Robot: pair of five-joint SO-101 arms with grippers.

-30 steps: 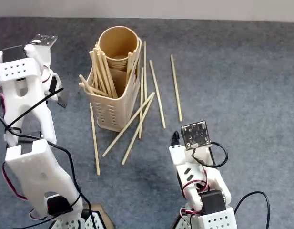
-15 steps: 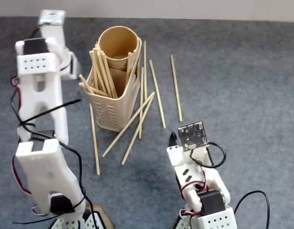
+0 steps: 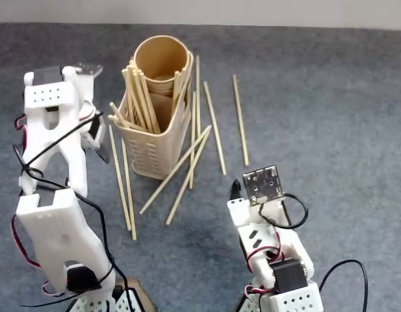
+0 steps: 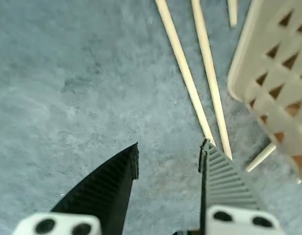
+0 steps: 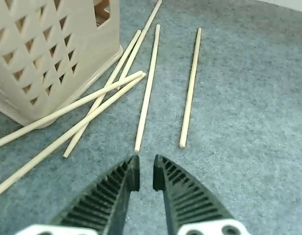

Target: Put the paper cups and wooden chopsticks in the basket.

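The beige slotted basket (image 3: 155,146) stands upright and holds stacked paper cups (image 3: 162,62) and several wooden chopsticks (image 3: 136,97). Two loose chopsticks (image 3: 122,182) lie on the carpet to its left, and several more (image 3: 213,127) lie to its right, some crossing one another. My left gripper (image 3: 96,140) hangs low beside the basket's left wall. In the left wrist view it (image 4: 170,147) is open and empty, with the two chopsticks (image 4: 190,83) just past one fingertip and the basket (image 4: 273,83) close by. My right gripper (image 5: 146,161) is slightly open and empty, short of two chopstick ends (image 5: 146,103).
Grey carpet covers the whole table. My right arm (image 3: 271,240) sits folded at the front right, with open carpet to its right. My left arm (image 3: 54,195) takes up the left side, close to the basket.
My left arm has drawn back from the far left toward the basket's left side. A second chopstick now lies beside the one left of the basket. The right arm barely moved.
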